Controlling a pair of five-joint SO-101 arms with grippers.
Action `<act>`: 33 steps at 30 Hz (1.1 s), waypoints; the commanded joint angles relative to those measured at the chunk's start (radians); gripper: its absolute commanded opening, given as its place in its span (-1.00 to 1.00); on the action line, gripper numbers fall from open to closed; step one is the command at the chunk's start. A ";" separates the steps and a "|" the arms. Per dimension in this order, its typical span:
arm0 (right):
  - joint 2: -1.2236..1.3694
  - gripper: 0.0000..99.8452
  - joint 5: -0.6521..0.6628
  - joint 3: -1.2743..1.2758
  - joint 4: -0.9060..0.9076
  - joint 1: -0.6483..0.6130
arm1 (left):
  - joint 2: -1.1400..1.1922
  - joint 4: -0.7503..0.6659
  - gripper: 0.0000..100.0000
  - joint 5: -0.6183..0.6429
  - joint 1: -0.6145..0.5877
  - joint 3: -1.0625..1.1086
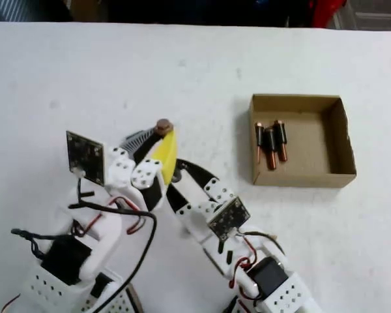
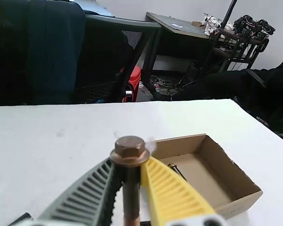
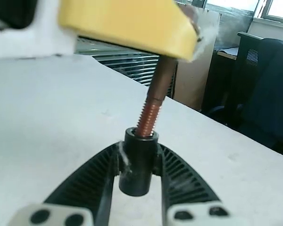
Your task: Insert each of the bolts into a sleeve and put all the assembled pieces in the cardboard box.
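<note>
My left gripper [image 2: 130, 165], with one grey and one yellow finger [image 2: 172, 195], is shut on a copper bolt [image 2: 129, 149] just below its hex head, holding it upright. In the high view the bolt head [image 1: 163, 126] sits at the tip of that gripper [image 1: 158, 135]. My right gripper [image 3: 137, 162] has black fingers and is shut on a black sleeve [image 3: 137, 174] directly under the bolt. The bolt's threaded tip [image 3: 148, 117] is entering the top of the sleeve. The cardboard box [image 1: 296, 99] lies to the right and holds three assembled pieces [image 1: 271, 143].
Both arms' bases and cables take up the near edge of the white table [image 1: 117, 72]. The box [image 2: 228, 202] stands a short way to the right of the grippers. Chairs and furniture stand beyond the table's far edge.
</note>
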 commanded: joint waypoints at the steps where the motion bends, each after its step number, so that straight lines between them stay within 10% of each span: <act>1: -0.012 -0.97 0.009 0.008 -0.008 -0.007 | 0.002 0.021 -0.96 -0.011 0.024 -0.008; 26: -0.012 -0.97 0.015 0.008 -0.005 -0.005 | 0.002 0.146 -0.96 -0.080 0.022 0.101; 33: -0.012 -0.97 0.017 0.008 -0.002 -0.005 | 0.002 0.152 -0.45 -0.075 0.015 0.100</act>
